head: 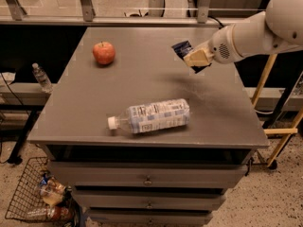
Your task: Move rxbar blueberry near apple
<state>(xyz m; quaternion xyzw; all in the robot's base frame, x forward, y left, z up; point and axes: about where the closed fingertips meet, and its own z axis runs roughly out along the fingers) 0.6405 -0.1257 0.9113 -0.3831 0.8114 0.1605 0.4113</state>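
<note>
The red-orange apple sits on the grey table at the far left. My gripper reaches in from the right and hangs above the table's right half. It is shut on the rxbar blueberry, a small dark navy bar that sticks out up and to the left of the fingers. The bar is lifted clear of the tabletop, well to the right of the apple. Part of the bar is hidden by the gripper.
A clear water bottle with a white-blue label lies on its side near the table's front middle. Drawers are under the tabletop. A wire basket with bottles stands on the floor at the left. Yellow legs stand at the right.
</note>
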